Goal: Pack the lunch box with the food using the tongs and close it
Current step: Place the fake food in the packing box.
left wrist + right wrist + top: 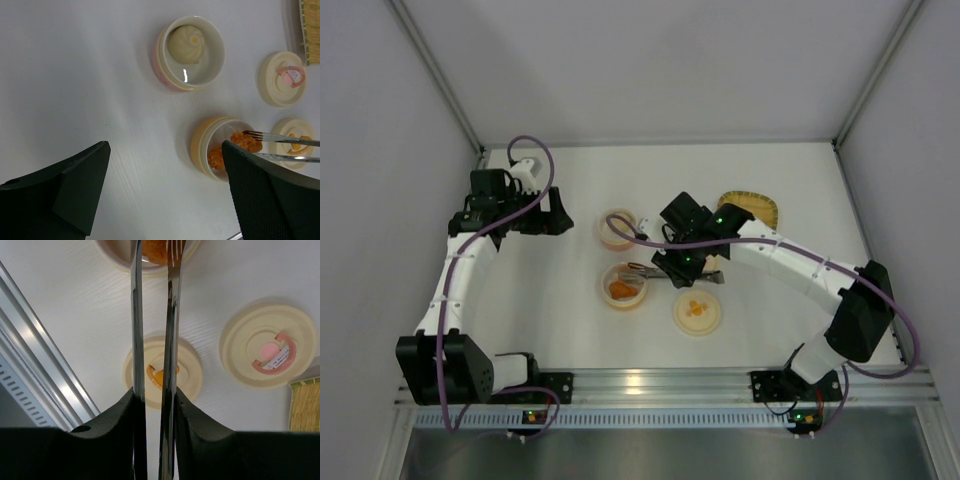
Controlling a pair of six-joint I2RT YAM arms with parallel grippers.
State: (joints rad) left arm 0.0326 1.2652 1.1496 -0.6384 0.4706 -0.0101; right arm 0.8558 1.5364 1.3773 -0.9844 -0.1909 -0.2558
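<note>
The right gripper [155, 392] pinches the grey metal tongs [137, 330] between its fingers, the two arms squeezed close but not quite meeting. The tong tips reach over the orange-sided bowl [199, 146] near the middle of the table [540, 320], right at the orange chunks [216, 157]; whether they touch I cannot tell. The cream ball [185, 44] sits in the pink-sided bowl [214, 62], just beyond toward the far edge. The orange-marked lid [192, 371] and the pink-marked lid [267, 346] lie flat further right, near the yellow woven tray [752, 207]. The left gripper [166, 150] hovers toward the left edge, jaws spread wide.
</note>
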